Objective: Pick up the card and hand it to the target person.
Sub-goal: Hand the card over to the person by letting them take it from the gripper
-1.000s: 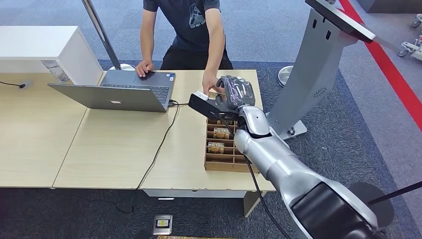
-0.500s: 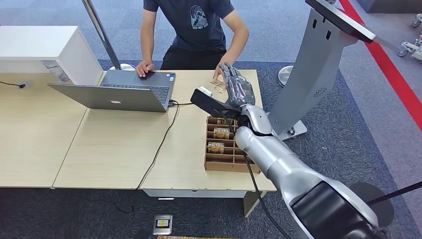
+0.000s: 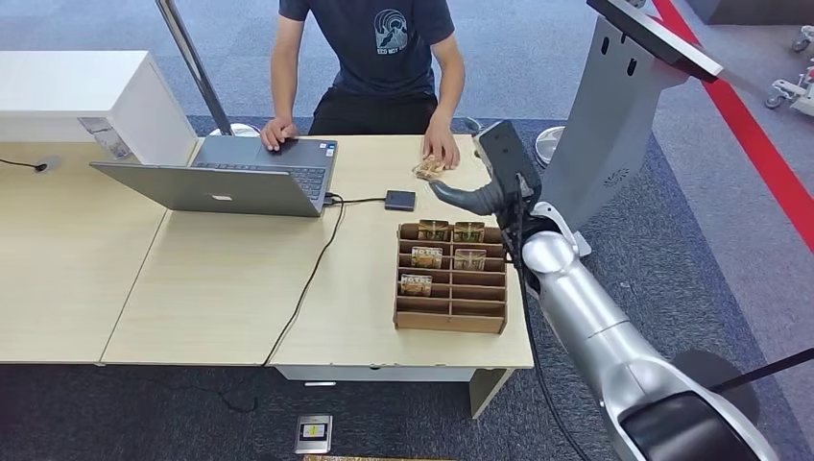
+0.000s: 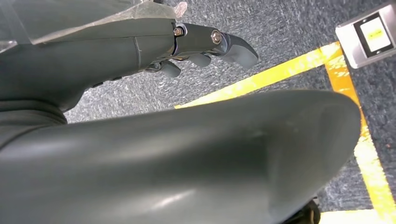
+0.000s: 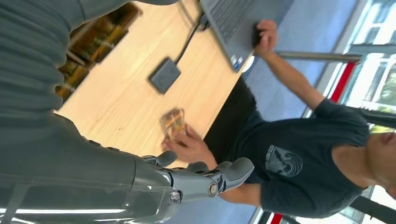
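Note:
The card [image 3: 428, 170] lies flat on the far edge of the table [image 3: 221, 288], and the fingers of the seated person's hand [image 3: 442, 152] rest on it. My right hand [image 3: 466, 197] hovers edge-on just right of the card, apart from it, fingers spread and holding nothing. In the right wrist view the card [image 5: 173, 122] sits under the person's hand [image 5: 190, 148], with my right hand [image 5: 187, 179] extended beside it. My left hand [image 4: 201, 44] hangs over the carpet, fingers loose and nothing in it.
A wooden card box [image 3: 449, 309] with several cards stands on the table below my right hand. An open laptop [image 3: 230, 178], its cable and a black hub [image 3: 400, 200] lie to the left. A grey kiosk stand [image 3: 614, 125] rises at the right.
My right hand released the card and swung right, away from the person. The person's hand now holds the card down on the table.

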`<action>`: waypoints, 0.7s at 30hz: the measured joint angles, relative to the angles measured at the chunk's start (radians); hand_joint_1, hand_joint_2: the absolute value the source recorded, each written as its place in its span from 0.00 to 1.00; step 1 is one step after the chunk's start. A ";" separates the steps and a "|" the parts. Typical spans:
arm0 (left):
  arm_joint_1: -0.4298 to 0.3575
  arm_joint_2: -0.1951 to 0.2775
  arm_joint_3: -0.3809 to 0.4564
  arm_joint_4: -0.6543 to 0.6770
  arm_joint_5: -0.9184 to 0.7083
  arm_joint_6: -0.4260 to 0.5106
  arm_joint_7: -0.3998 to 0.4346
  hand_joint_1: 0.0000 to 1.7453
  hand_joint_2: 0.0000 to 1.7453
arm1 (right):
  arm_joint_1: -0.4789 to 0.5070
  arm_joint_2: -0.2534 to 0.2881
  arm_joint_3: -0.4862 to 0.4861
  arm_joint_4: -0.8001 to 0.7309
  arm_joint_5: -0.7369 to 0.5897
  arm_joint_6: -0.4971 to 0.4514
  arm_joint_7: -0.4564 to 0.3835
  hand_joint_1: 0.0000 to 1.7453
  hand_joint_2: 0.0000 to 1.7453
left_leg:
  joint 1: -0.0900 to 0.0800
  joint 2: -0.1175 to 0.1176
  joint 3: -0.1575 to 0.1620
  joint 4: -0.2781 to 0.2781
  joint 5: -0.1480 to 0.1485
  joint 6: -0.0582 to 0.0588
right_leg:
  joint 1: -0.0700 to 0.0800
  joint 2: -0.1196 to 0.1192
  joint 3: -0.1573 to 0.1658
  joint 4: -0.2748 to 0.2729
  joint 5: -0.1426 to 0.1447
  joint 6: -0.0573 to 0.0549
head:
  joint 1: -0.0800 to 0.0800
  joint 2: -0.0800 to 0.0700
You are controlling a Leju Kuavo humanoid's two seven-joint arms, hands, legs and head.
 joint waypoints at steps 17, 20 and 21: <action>0.015 0.022 0.008 0.000 0.018 0.004 -0.018 0.00 0.00 | 0.691 -0.327 -0.165 -0.666 0.012 -0.016 -0.041 0.00 1.00 | 0.001 0.000 0.000 -0.002 -0.002 0.001 | 0.000 0.000 0.001 -0.001 -0.001 0.000 | 0.000 0.000; 0.014 0.025 0.008 0.000 0.017 0.001 -0.017 0.00 0.00 | 0.719 -0.335 -0.179 -0.689 0.014 -0.010 -0.043 0.00 1.00 | 0.001 0.000 0.000 -0.002 -0.002 0.000 | 0.000 0.000 0.001 -0.001 0.000 0.000 | 0.000 0.000; 0.013 0.025 0.008 0.000 0.017 0.000 -0.016 0.00 0.00 | 0.724 -0.336 -0.182 -0.694 0.017 -0.007 -0.043 0.00 1.00 | 0.001 0.000 0.000 -0.002 -0.001 0.000 | 0.000 0.000 0.001 -0.001 0.000 0.000 | 0.000 0.000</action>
